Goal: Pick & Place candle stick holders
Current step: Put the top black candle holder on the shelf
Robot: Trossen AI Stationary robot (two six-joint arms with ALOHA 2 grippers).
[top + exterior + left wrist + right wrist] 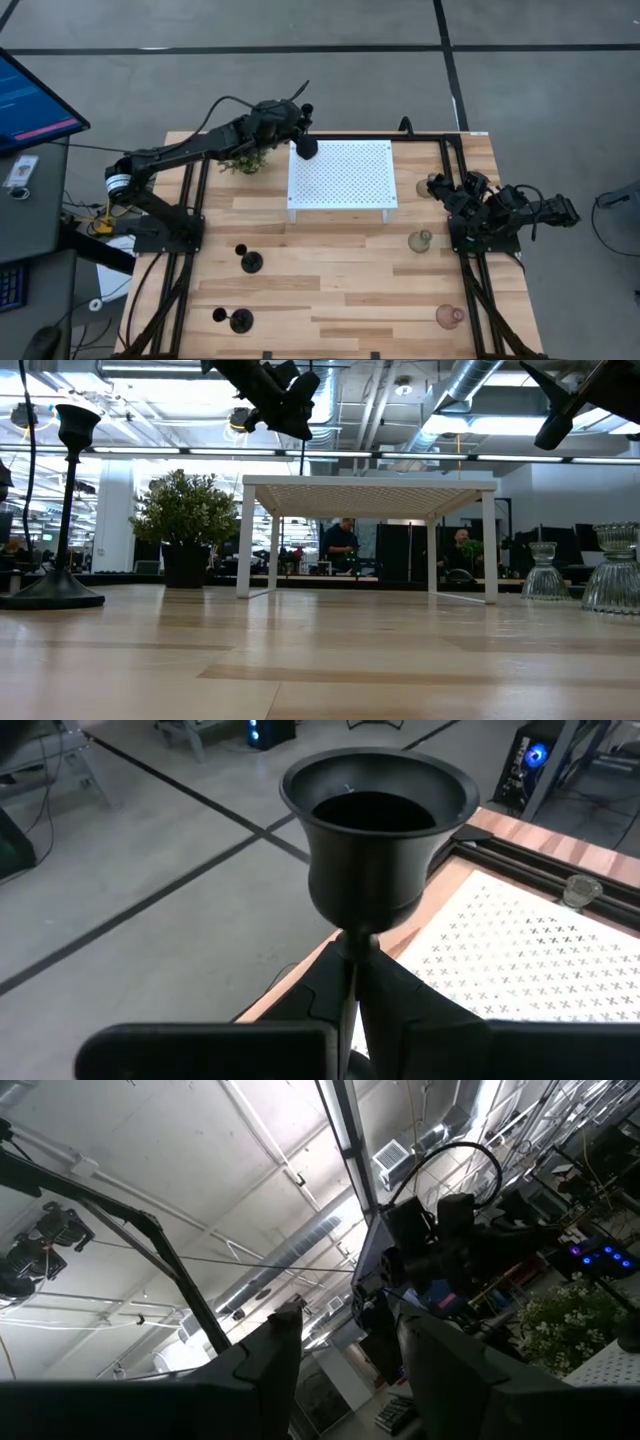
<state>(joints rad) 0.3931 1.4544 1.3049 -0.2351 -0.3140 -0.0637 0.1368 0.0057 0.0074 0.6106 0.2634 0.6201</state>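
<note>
My left gripper (300,135) is shut on a black thin-stemmed candle stick holder (378,820), standing on the far left corner of the white perforated stand (345,175). Two more black holders (250,262) (238,320) stand on their round bases at the near left; one shows in the low view (65,510). Two pale green glass holders (422,240) (425,187) and a pink one (450,316) stand on the right. My right gripper (345,1370) is open and empty, raised at the right side and pointing upward. My left gripper pinches the black holder's thin stem (355,945) just below its cup, between its two fingers (405,995). The fingers lie across the stem. The holder stands upright in the hold with its cup (378,820) up, resting on the stand. Its round base shows in the high view.
A small bushy plant in a dark pot (243,160) stands at the far left, right beside the left arm. The white stand has four thin legs (243,540). A dark frame rail (470,290) runs along the table's right side. Bare wood lies in the near middle (340,290).
</note>
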